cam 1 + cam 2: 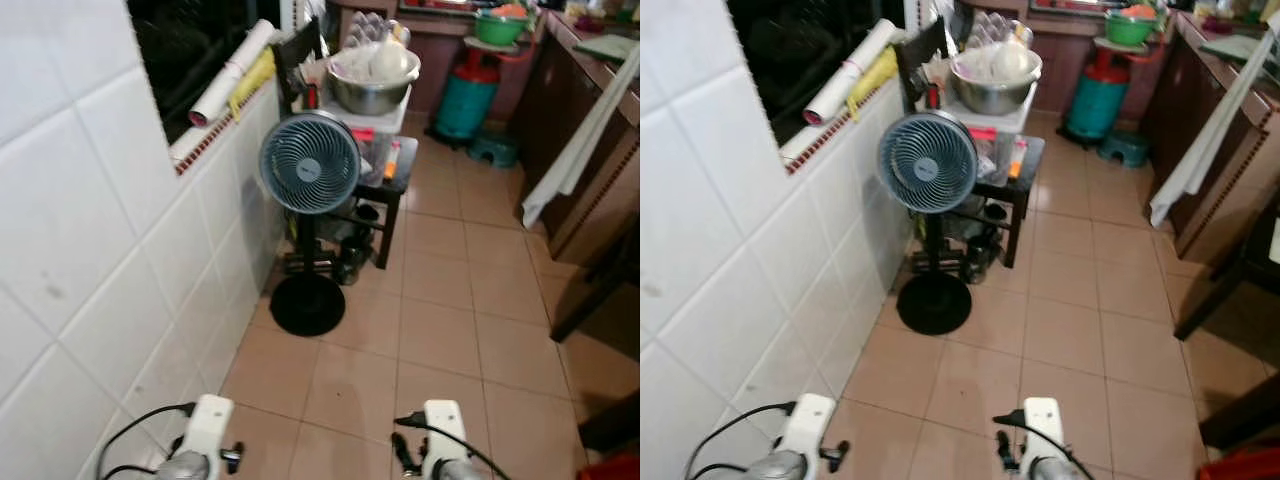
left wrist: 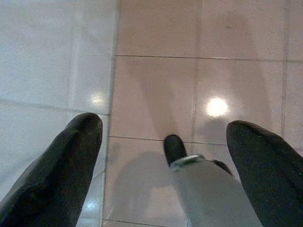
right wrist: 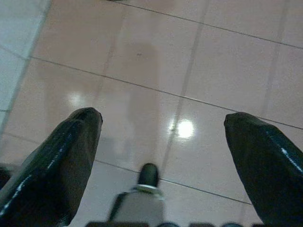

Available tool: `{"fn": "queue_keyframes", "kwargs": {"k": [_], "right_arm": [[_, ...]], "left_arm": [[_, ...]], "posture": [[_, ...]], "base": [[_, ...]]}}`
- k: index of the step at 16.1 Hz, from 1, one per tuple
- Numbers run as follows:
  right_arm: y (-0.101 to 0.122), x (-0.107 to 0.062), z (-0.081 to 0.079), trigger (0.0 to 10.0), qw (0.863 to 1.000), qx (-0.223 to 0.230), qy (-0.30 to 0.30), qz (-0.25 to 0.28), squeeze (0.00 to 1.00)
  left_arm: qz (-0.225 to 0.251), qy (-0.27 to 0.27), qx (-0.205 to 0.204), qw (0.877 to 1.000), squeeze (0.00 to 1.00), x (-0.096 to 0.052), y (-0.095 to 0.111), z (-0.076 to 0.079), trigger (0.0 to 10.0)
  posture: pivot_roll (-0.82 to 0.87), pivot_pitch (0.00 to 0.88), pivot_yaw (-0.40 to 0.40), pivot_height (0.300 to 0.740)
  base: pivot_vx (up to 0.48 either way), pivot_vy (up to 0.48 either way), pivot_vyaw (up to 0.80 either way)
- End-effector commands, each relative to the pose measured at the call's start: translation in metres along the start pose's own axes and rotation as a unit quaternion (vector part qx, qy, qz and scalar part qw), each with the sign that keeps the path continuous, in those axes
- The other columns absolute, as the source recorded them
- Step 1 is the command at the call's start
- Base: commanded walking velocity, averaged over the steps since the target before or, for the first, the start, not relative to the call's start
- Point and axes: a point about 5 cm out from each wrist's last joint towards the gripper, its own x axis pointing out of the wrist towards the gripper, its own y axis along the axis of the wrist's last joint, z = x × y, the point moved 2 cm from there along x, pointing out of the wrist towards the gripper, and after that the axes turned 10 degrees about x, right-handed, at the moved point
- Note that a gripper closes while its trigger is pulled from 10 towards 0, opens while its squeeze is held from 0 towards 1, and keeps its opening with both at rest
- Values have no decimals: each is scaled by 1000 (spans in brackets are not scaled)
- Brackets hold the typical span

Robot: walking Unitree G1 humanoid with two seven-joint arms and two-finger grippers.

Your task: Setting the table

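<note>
No legible writing or labels anywhere. Steel mixing bowl [image 1: 372, 85] sits on a white box atop the small black side table [image 1: 398, 178], by the white-tiled wall [image 1: 90, 260]; pale bagged items inside, can't tell what. Green bowl [image 1: 499, 26] farther back holds something orange, above a teal gas cylinder [image 1: 466, 103]. Grey pedestal fan [image 1: 310, 163] stands in front of the table. Left gripper [image 2: 163, 137] and right gripper [image 3: 163, 125] both hang over the floor tiles [image 1: 440, 330], fingers spread wide, holding nothing.

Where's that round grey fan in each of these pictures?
Left eye view: fan left of centre, beside the white tiled wall.
Right eye view: fan, same spot, slightly further left.
Left wrist view: not in it.
Right wrist view: not in it.
Shared landmark: the steel bowl behind it.
</note>
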Motion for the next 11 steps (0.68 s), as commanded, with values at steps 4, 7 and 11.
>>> {"fn": "queue_keyframes", "kwargs": {"k": [4,7,11], "right_arm": [[18,5,-4,10000,999,50,-2,6,0],[23,6,-9,10000,999,48,1,10,0],[21,6,-10,10000,999,45,-6,9,0]], "left_arm": [[-7,25,-76,997,0,-2,-3,-21,10000],[-10,9,-70,997,0,-2,-4,-18,10000],[-15,-10,-36,999,0,-2,-7,-16,10000]], "posture": [[66,0,-18,740],[67,0,-16,740],[41,0,7,740]], "base": [[0,0,0],[0,0,0],[0,0,0]]}}
